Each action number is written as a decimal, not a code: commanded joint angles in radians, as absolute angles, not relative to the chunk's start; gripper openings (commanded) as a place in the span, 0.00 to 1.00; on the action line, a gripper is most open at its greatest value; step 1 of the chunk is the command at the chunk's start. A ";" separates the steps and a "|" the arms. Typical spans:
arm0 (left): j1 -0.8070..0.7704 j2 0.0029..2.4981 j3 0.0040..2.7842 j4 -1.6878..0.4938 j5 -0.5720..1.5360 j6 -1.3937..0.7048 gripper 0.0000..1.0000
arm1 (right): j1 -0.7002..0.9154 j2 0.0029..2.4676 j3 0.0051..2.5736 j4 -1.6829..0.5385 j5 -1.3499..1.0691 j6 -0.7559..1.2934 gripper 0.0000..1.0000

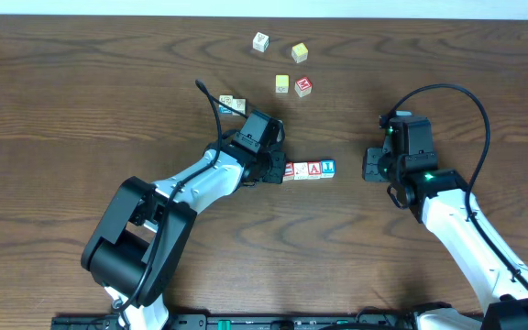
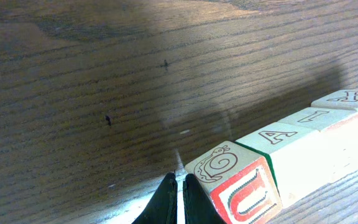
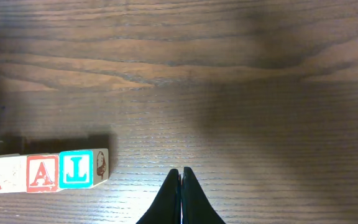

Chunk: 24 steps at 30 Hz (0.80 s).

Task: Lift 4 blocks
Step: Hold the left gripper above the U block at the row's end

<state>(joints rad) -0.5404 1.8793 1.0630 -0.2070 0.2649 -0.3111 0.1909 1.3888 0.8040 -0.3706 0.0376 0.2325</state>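
Note:
Four alphabet blocks lie in a tight row at the table's middle: a red-framed one, a whitish one, a red-framed "A" and a blue-lettered one. My left gripper is shut and empty, its tips right beside the row's left end, next to the red-framed block. My right gripper is also shut and empty, a short way right of the row. In the right wrist view its tips stand apart from the blue-lettered block, with bare wood between.
Loose cubes sit at the back: a white one, two yellow ones and a red one. A pair of pale cubes lies just behind my left arm.

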 commanded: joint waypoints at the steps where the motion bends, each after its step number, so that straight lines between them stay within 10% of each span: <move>1: -0.541 1.882 1.084 -0.197 0.281 -0.312 0.07 | 0.183 1.380 0.822 -0.371 0.048 0.223 0.01; 24: -0.541 1.882 1.084 -0.173 0.281 -0.313 0.08 | 0.184 1.380 0.822 -0.469 0.034 0.310 0.01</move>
